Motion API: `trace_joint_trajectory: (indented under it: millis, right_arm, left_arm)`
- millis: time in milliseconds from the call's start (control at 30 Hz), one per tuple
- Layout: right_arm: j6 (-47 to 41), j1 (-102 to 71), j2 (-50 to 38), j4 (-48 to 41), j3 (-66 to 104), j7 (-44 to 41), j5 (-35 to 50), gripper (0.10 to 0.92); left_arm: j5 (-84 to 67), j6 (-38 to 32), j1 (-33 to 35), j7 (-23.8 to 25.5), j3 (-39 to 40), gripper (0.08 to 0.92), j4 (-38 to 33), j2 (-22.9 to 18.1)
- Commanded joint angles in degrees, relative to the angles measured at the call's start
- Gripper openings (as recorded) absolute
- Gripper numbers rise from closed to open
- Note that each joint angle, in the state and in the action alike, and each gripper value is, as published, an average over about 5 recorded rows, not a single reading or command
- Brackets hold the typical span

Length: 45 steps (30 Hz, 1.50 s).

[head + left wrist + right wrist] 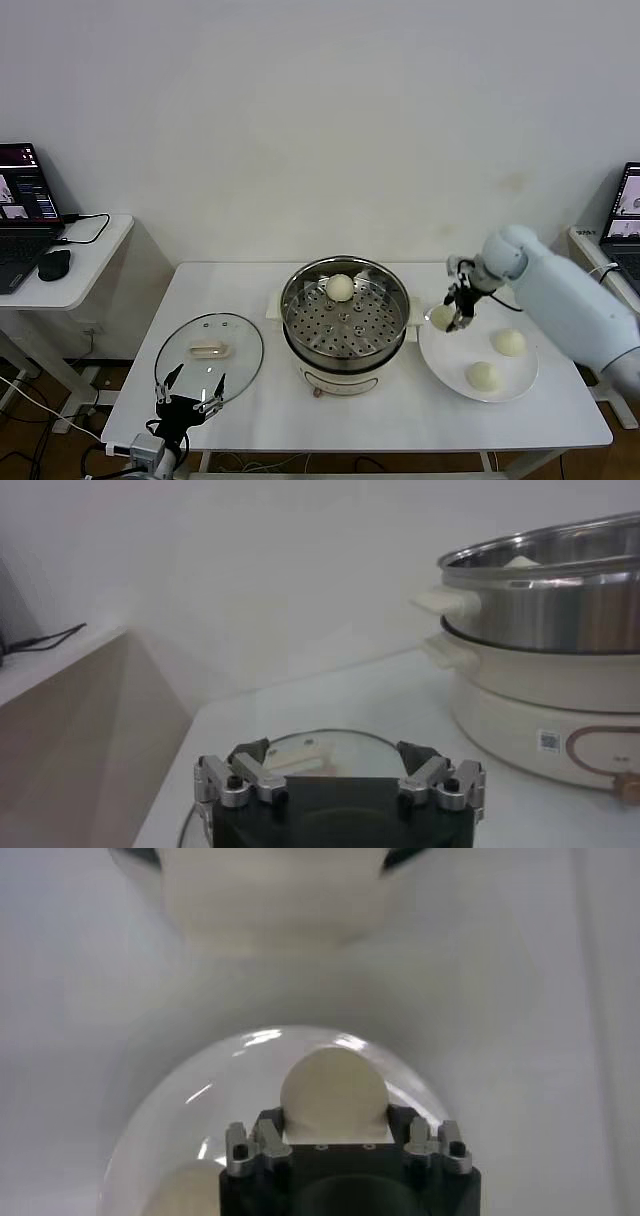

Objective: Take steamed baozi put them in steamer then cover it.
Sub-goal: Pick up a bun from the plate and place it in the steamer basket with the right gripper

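Right gripper (447,317) closed on smooth round baozi (441,316) over white plate (530,375) rim, right table side; two buns remain there. Steel steamer (345,315) mid-table holds one bun (340,287). Left gripper (190,402) spread wide, empty, at glass cover (209,354), front-left edge.

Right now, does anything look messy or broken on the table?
Nothing stands out. The round glass lid lies flat beside the shiny steel steamer, and the right claw holds one cream-white bun over the white plate.
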Motion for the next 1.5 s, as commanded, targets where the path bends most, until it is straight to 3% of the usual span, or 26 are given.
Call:
trace_joint_trajectory:
  millis: [33, 600, 1500]
  right_arm:
    - [-3.7, 17.9, -2.3, 7.9, -13.3, -1.0, 12.2, 0.628]
    - [-9.4, 26.2, 14.2, 1.9, -24.6, -0.5, 24.5, 0.628]
    - [-10.9, 14.9, 30.5, -8.9, -24.0, 2.6, 17.6, 0.628]
  left_arm:
    - [-0.1, 0.0, 0.0, 0.1, -0.1, 0.823, -0.9, 0.0]
    - [-0.6, 0.3, -0.6, 0.6, -1.7, 0.823, -2.1, 0.9]
    - [-1.1, 0.1, -0.4, 0.4, -1.5, 0.823, -1.7, -0.7]
